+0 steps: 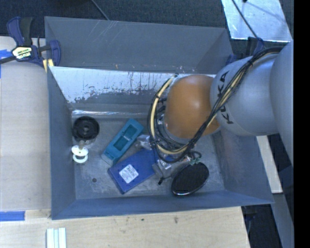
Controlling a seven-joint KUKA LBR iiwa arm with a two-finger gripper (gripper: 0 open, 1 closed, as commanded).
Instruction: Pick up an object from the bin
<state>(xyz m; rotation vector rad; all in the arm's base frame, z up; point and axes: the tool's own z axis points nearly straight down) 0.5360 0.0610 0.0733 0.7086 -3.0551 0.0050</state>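
Five loose things: on the floor of the grey bin (62,138), each placed from the blue flat box (130,172).
Black round knob (85,127): up-left of the box, well apart.
Small white piece (80,154): left of the box, just below the knob.
Teal tray (123,140): just above the box, tilted.
My gripper (168,165): at the box's right edge, under my orange cover (188,107); clenched or released, I could not tell.
Black oval thing (190,180): right of the box, just beyond my gripper.

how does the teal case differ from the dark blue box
The teal case is lighter and narrower, with a sunken top; the dark blue box is wider and carries a white label. The teal case lies farther back in the bin, the dark blue box nearer the front. Both are rectangular.
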